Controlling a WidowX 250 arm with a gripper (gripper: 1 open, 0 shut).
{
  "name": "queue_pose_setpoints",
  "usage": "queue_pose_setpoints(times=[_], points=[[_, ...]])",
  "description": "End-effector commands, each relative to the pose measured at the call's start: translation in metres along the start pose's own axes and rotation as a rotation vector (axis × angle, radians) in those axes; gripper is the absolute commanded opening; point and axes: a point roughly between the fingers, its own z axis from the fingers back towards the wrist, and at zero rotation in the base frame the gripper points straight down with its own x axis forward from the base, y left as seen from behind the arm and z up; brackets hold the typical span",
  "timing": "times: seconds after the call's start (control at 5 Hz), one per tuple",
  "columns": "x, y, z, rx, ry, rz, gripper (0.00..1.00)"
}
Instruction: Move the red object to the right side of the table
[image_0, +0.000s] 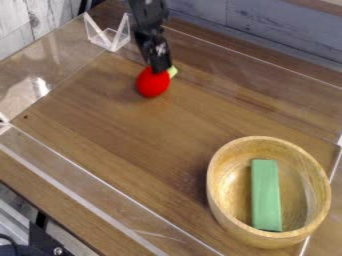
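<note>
The red object (154, 84), a small rounded toy fruit with a green stem tip, lies on the brown wood-grain table (120, 150) in its far left part. My gripper (160, 66) points down right over the fruit's far end, near the stem. Its black fingers (151, 55) look spread, so it is open and not gripping the fruit. Whether a fingertip touches the stem I cannot tell.
A round light-wood bowl (222, 160) stands at the near right and holds a green rectangular block (266, 195). Low clear acrylic walls (80, 190) edge the tabletop, and a small clear stand (104, 35) sits at the far left corner.
</note>
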Motion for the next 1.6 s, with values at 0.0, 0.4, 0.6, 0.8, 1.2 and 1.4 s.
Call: queue_pose_setpoints(times=[0.0, 0.4, 0.6, 0.8, 1.2, 1.4], points=[[-0.002, 0.008, -0.002, 0.026, -0.022, 0.013, 1.0], [0.006, 0.014, 0.002, 0.003, -0.019, 0.002, 0.0], [0.006, 0.005, 0.015, -0.004, -0.032, 0.047, 0.0], [0.006, -0.003, 0.027, -0.015, -0.045, 0.089, 0.0], [0.024, -0.032, 0.066, -0.033, -0.082, 0.149, 0.0], [0.038, -0.044, 0.06, -0.056, -0.088, 0.136, 0.0]])
